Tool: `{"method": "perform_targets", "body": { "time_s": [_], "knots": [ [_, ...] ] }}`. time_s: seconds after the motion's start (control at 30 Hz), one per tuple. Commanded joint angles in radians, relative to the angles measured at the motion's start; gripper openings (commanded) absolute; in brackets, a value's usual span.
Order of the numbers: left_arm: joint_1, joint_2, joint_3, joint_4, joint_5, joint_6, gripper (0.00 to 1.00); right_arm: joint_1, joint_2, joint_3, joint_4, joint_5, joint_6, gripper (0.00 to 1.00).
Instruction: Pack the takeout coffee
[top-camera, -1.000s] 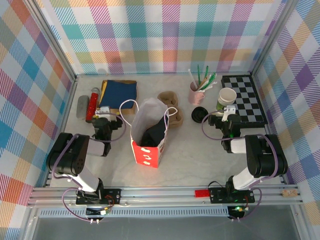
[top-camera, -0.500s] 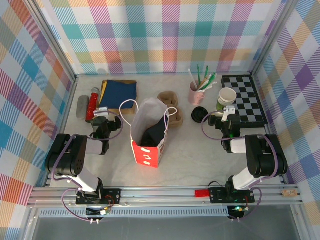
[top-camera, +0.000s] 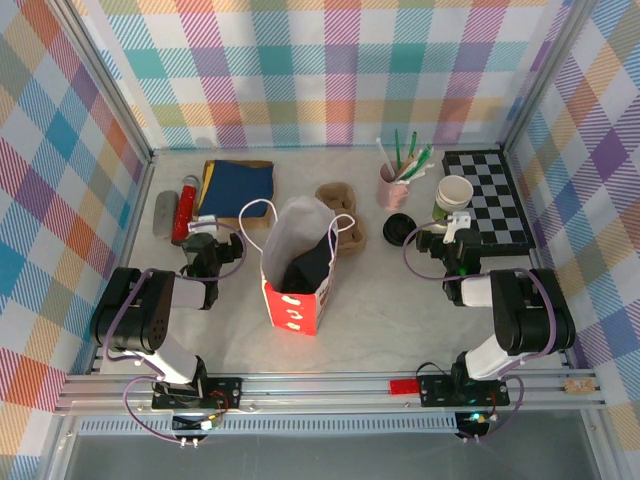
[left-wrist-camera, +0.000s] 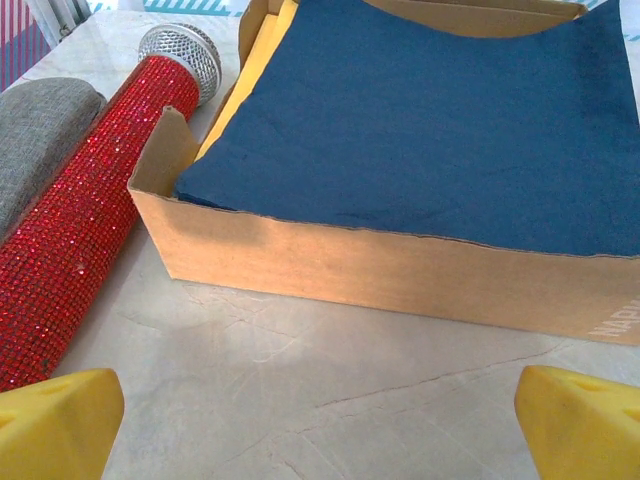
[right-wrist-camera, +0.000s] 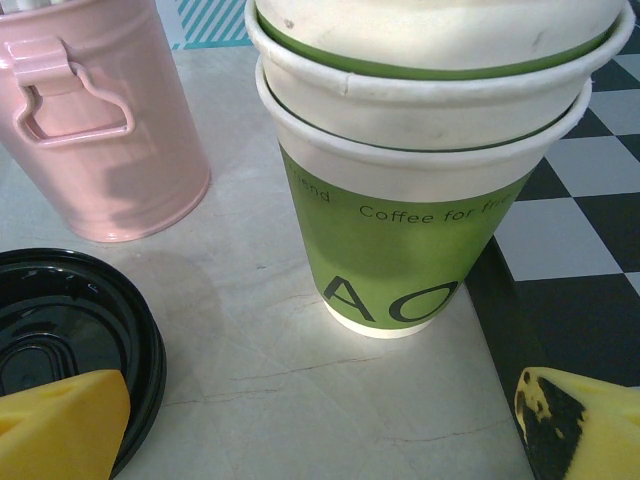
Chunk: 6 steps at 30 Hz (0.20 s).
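change: left arm sits a touch farther toward the back of the desk (top-camera: 370, 300) than a second ago, so the left claw (top-camera: 205, 232) is closer to the cardboard tray (left-wrist-camera: 400, 270); right arm, bag and cups are as they were
left claw: open, yellow fingertips (left-wrist-camera: 55, 410) wide apart with nothing between them, low over the desk, just short of the tray's near wall
right claw: (top-camera: 448, 232) open and empty, pointing at the stacked cups (right-wrist-camera: 420, 200)
cup lid: loose black lid lies flat on the desk between the bag and the right claw, just in front of the pink cup, outside the bag; in the right wrist view it shows beside one fingertip, contact cannot be told
bag: red and white paper bag (top-camera: 297, 265), upright, mouth open, handles up; something dark inside, cannot tell what
tray contents: blue napkins (left-wrist-camera: 430, 130), with yellow ones showing under them at the left edge
pink cup: (right-wrist-camera: 100, 130) holds green and white straws (top-camera: 408, 155)
stacked cups: three green-banded paper cups, nested in one another, no lid, at the edge of the checkerboard (top-camera: 495, 195)
beside tray: red glitter microphone (left-wrist-camera: 90, 210) along its left wall, grey case (left-wrist-camera: 40, 130) left of that
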Motion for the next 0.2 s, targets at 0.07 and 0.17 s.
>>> {"method": "perform_targets", "body": {
  "time_s": [0.07,0.17],
  "knots": [
    [-0.001,-0.010,0.006,-0.008,0.016,-0.008,1.00,0.002,-0.017,0.002,0.001,-0.021,0.014,0.99],
    [-0.001,-0.010,0.002,-0.003,0.019,-0.007,1.00,0.001,-0.017,0.004,0.000,-0.022,0.014,0.99]
  ]
}}
